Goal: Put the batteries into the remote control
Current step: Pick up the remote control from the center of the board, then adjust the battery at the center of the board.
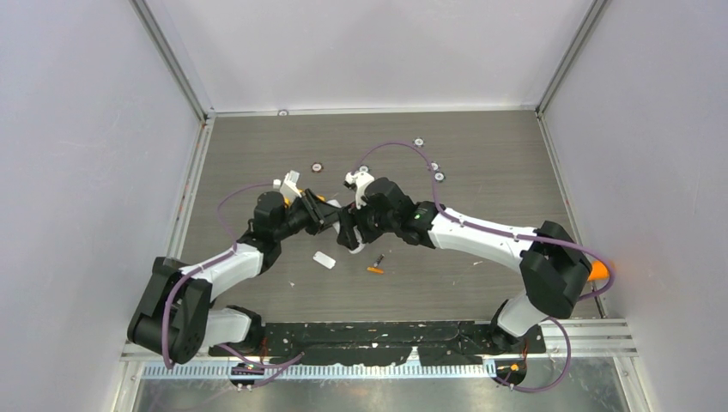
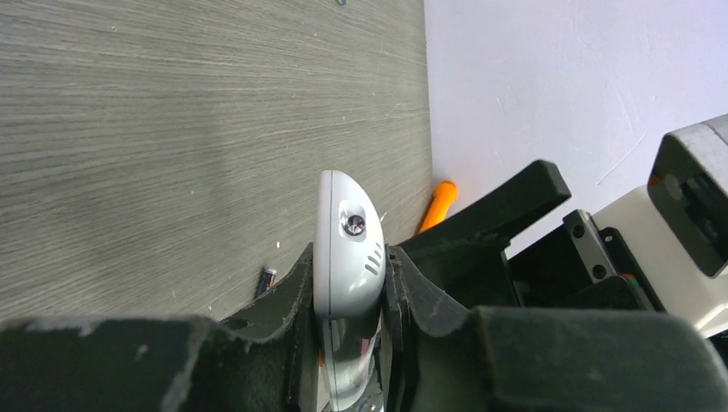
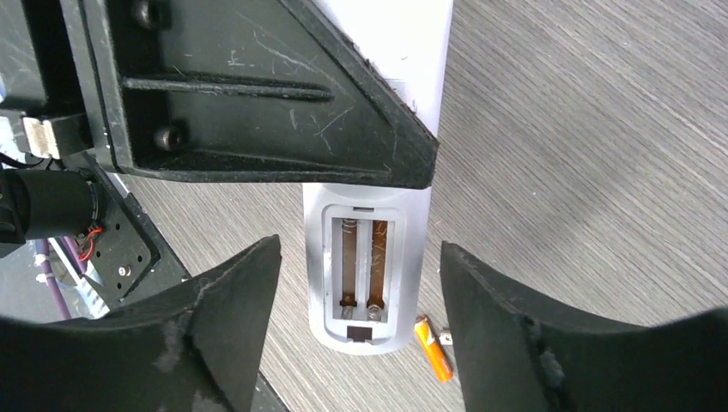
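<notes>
My left gripper point(image 2: 348, 296) is shut on the white remote control point(image 2: 343, 249) and holds it above the table. In the right wrist view the remote's point(image 3: 369, 275) back faces the camera with its battery bay open and both slots empty. My right gripper point(image 3: 359, 249) is open, with one finger on each side of the remote's end, not touching it. The orange battery point(image 3: 433, 346) lies on the table just past the remote's end. In the top view it point(image 1: 375, 270) lies beside the dark battery point(image 1: 379, 258). The dark battery also shows in the left wrist view point(image 2: 264, 279).
A small white tab point(image 1: 324, 259) lies on the table below the grippers. A big orange carrot-shaped stick point(image 1: 601, 271) lies at the right wall. Small round discs point(image 1: 434, 166) lie at the back of the table. Both arms meet mid-table point(image 1: 481, 146).
</notes>
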You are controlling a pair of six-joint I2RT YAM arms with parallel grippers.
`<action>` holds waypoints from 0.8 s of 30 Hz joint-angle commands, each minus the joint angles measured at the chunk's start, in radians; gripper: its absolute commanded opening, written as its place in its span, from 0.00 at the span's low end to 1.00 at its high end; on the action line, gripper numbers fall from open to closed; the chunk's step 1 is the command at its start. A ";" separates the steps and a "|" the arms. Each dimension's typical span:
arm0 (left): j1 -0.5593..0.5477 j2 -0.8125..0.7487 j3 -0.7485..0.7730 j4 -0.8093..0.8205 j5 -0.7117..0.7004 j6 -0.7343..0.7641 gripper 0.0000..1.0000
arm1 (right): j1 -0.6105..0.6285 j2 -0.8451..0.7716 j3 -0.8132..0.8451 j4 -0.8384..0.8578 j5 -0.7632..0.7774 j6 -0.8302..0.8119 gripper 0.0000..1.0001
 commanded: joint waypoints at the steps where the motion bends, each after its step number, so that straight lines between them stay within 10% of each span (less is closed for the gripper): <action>1: -0.004 -0.028 0.017 0.049 0.032 0.089 0.00 | -0.020 -0.095 -0.010 0.032 -0.003 0.007 0.80; 6: -0.001 -0.111 0.061 -0.161 -0.007 0.279 0.00 | -0.037 -0.198 -0.093 -0.021 -0.016 -0.079 0.80; 14: 0.046 -0.231 0.124 -0.368 -0.039 0.468 0.00 | -0.036 -0.159 -0.201 -0.071 -0.060 -0.175 0.44; 24: 0.079 -0.266 0.148 -0.452 -0.028 0.525 0.00 | -0.033 -0.068 -0.199 -0.066 0.077 -0.142 0.49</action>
